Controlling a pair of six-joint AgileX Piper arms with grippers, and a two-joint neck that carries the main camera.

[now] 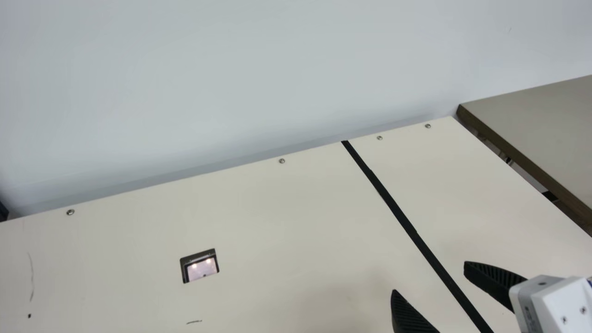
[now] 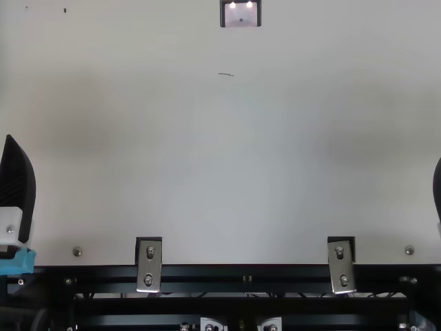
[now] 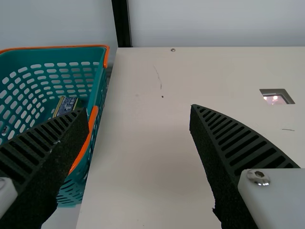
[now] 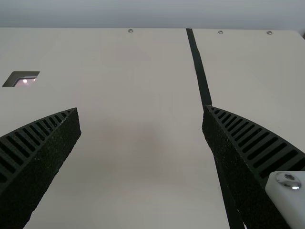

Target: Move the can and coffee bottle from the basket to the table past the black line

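While our left hand [image 2: 18,186] and right hand [image 1: 429,276] gape wide, we list: basket [image 3: 98,93], ten o'clock, beside counter [image 3: 143,143] edge; black line [image 1: 408,225], one o'clock.

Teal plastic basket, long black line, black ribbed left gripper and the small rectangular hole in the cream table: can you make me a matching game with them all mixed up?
1. Teal plastic basket
2. Long black line
3. Black ribbed left gripper
4. Small rectangular hole

A. Jaws wide apart
B. Pinkish inside, with two bright spots
C. Has an orange rim
D. Runs straight across the cream table

Right pairs: 1-C, 2-D, 3-A, 4-B
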